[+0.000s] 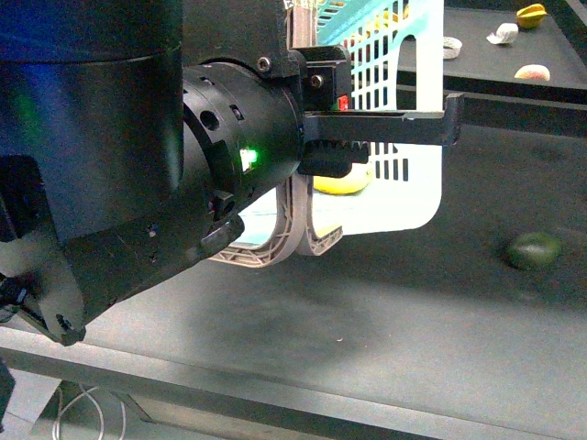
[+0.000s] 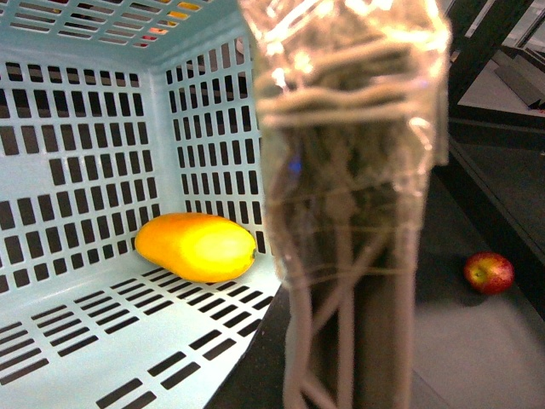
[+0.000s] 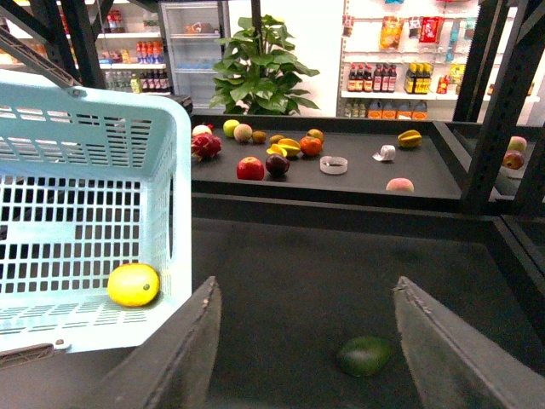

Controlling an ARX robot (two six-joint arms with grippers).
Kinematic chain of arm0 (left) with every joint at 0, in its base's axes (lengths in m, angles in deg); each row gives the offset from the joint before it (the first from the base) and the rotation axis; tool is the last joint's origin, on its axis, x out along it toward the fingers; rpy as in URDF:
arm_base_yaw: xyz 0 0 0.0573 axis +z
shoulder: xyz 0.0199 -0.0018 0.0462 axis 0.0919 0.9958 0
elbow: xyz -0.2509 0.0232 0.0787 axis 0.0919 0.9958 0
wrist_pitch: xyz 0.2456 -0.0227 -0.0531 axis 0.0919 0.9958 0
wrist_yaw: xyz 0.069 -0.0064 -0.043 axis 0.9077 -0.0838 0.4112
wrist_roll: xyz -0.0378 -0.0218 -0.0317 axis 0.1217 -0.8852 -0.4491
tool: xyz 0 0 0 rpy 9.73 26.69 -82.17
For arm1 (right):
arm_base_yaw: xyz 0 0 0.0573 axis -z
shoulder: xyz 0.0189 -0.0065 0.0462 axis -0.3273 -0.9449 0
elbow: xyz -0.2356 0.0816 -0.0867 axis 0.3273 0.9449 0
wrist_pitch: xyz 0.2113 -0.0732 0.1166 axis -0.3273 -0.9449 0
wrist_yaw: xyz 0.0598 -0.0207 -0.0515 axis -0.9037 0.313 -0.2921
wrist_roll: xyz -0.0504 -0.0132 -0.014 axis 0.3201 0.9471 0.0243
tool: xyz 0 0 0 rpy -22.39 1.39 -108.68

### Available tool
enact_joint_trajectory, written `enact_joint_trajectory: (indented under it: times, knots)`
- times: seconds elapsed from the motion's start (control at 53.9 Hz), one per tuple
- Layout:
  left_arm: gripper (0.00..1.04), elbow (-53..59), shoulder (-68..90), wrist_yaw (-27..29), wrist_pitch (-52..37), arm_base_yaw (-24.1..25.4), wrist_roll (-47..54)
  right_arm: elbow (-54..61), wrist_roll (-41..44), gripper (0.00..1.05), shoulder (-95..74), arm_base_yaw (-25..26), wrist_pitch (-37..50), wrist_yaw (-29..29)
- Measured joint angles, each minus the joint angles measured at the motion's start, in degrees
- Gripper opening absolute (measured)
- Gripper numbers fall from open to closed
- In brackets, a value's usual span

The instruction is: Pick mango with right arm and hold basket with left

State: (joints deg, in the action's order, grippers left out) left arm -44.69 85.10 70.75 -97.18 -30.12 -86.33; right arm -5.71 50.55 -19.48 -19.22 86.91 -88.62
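Mango (image 2: 196,247) lies inside the tipped basket (image 2: 77,170). The right pincer (image 3: 311,341) gapes empty beside it, seemingly done. Left pincer (image 1: 445,119) sits at its handles (image 2: 349,256), likely steadying; grip unclear.

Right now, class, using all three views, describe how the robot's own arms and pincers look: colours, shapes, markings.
The left arm is a bulky matte-black housing, cylindrical near the wrist, with round holes and a lit green lamp. The left pincer carries a flat black rail, a toothed rack and a small red tab. The right pincer shows two smooth grey-brown fingers.
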Motion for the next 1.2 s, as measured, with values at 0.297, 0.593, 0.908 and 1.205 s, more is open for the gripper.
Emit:
enact_joint_trajectory:
  times: [0.297, 0.593, 0.908, 1.205]
  knots:
    - [0.05, 0.0, 0.0, 0.0, 0.0, 0.0, 0.0, 0.0, 0.0, 0.96, 0.0, 0.0, 0.0, 0.0]
    - [0.05, -0.5, 1.1, 5.8, -1.1, -0.1, -0.9, 0.0, 0.0, 0.96, 0.0, 0.0, 0.0, 0.0]
    - [0.05, -9.5, 7.3, 12.4, 1.9, 5.4, -9.8, 0.0, 0.0, 0.96, 0.1, 0.0, 0.0, 0.0]
    - [0.05, -20.1, 15.4, 12.4, 7.6, 13.0, -33.6, 0.0, 0.0, 0.96, 0.1, 0.0, 0.0, 0.0]
